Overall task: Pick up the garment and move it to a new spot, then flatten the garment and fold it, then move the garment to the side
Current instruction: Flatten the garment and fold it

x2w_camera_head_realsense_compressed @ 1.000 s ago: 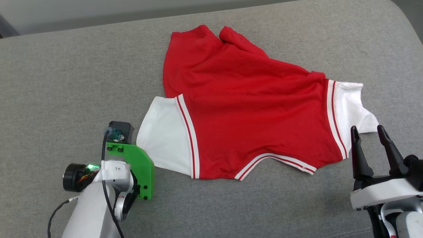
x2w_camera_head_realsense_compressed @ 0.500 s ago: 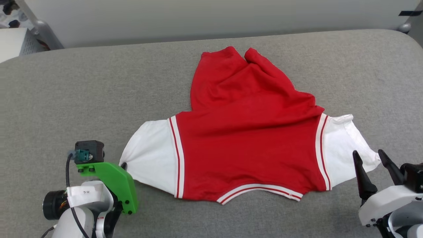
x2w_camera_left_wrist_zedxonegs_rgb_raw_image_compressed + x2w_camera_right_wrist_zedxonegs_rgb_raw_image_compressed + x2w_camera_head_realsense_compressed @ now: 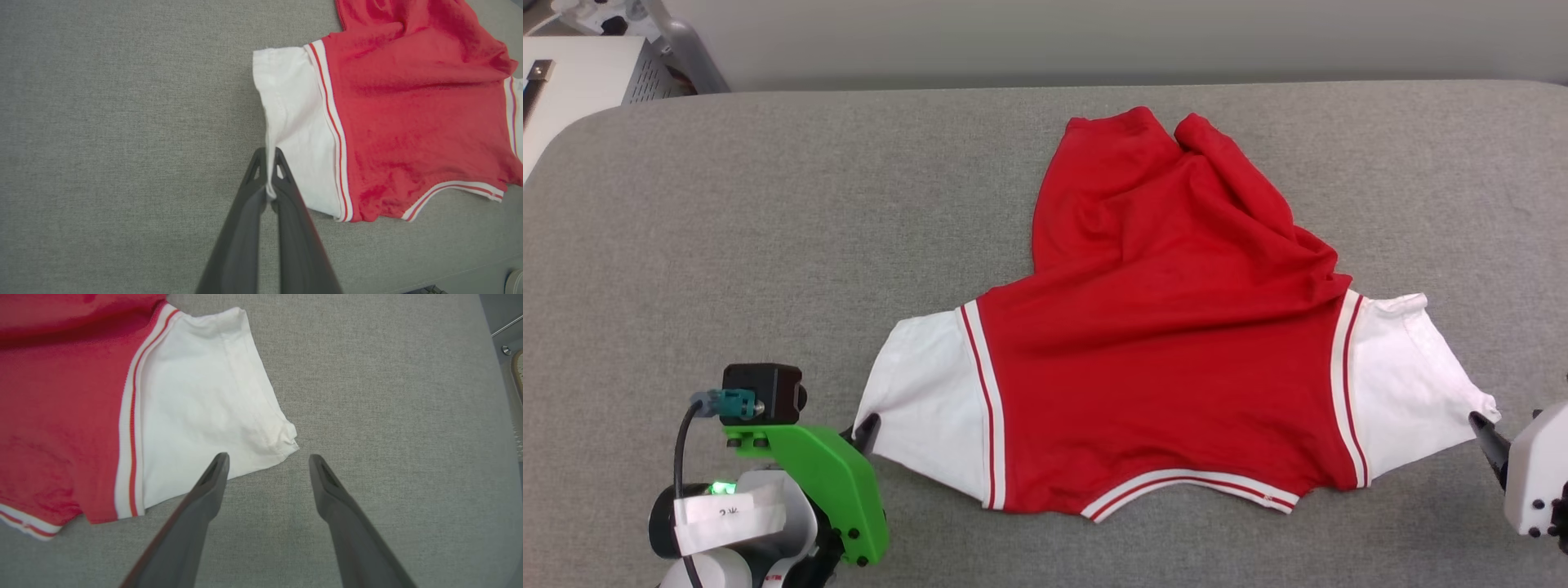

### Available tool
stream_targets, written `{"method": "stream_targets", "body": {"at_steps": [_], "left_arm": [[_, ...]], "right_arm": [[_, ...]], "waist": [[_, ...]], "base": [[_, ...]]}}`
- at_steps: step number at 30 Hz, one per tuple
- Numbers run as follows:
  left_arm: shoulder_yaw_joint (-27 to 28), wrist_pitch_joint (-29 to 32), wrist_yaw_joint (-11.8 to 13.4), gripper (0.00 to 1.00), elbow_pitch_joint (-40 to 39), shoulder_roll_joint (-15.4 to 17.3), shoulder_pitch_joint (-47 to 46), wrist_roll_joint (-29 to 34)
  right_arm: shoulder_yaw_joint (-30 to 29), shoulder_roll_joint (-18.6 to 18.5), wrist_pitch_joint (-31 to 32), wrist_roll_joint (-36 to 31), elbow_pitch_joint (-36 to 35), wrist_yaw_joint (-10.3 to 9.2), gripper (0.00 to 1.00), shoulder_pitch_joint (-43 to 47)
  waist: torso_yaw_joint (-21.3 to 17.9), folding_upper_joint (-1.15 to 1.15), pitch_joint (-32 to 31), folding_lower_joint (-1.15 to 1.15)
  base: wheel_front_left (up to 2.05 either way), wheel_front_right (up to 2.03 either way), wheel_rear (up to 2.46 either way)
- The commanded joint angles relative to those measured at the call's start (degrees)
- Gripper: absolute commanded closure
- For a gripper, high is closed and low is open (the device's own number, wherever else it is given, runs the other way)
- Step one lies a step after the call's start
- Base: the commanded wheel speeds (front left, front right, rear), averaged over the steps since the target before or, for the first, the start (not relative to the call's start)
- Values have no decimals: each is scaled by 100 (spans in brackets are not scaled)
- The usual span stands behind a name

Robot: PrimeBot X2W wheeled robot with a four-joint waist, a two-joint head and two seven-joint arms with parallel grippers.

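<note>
The garment point(image 3: 1160, 367) lies spread on the grey padded surface, plain red side up, with its lettering hidden. Its white sleeves point left and right, and its hem end is bunched toward the back. My left gripper point(image 3: 866, 429) sits at the outer edge of the left sleeve. In the left wrist view the left gripper point(image 3: 267, 157) is shut on a fold of that white sleeve point(image 3: 286, 122). My right gripper point(image 3: 267, 459) stands open just short of the right sleeve's tip point(image 3: 286, 437), holding nothing. In the head view the right gripper point(image 3: 1486, 433) is at the right edge.
The grey surface point(image 3: 727, 245) stretches wide to the left of the garment and in front of it. Its rounded far edge meets a pale wall. A white stand point(image 3: 572, 65) is beyond the back left corner. The surface's right edge point(image 3: 486, 343) is close to my right gripper.
The head camera has shifted, so the whole picture moved. The right gripper has come down a little near the right sleeve's tip. The left gripper stays at the left sleeve, which is now pulled out to a point.
</note>
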Motion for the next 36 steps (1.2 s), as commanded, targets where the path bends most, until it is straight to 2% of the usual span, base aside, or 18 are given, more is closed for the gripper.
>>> {"method": "stream_targets", "body": {"at_steps": [1, 6, 12, 19, 20, 21, 22, 30, 36], "left_arm": [[-7, 29, -25, 100, -73, 4, 45, -37], [-71, 135, -51, 100, -203, 38, 4, -61], [-191, 255, -133, 100, -256, 69, -95, -128], [-235, 251, -151, 100, -252, 92, -179, -134], [-235, 248, -148, 100, -245, 95, -181, -132], [-234, 245, -144, 100, -232, 100, -179, -129], [-232, 242, -139, 100, -220, 102, -176, -130], [-157, 88, -125, 100, -120, 103, -117, -187], [-73, -182, -187, 100, -151, 110, -216, -223]], "right_arm": [[-12, -72, 207, 70, 8, -5, 0, -189], [88, -228, 714, 154, 276, -5, 0, -531], [292, -435, 708, -25, 937, -5, 0, -870], [501, -424, 691, 102, 1483, -5, 2, -937], [527, -418, 725, 137, 1536, -5, 23, -920], [562, -415, 754, 184, 1583, -5, 83, -901], [586, -417, 763, 217, 1609, -5, 100, -892], [559, -598, 516, 358, 1525, -5, 100, -886], [540, -916, 356, 507, 1032, -5, 100, -898]], "waist": [[77, 0, 151, 0], [146, 0, 384, 0], [260, 0, 652, 0], [311, 0, 775, 0], [311, 0, 770, 0], [308, 0, 755, 0], [304, 0, 734, 0], [160, 0, 310, 0], [-7, 0, -116, 0]], "base": [[0, 0, 0], [0, 0, 0], [0, 0, 0], [0, 0, 0], [0, 0, 0], [0, 0, 0], [0, 0, 0], [0, 0, 0], [0, 0, 0]]}}
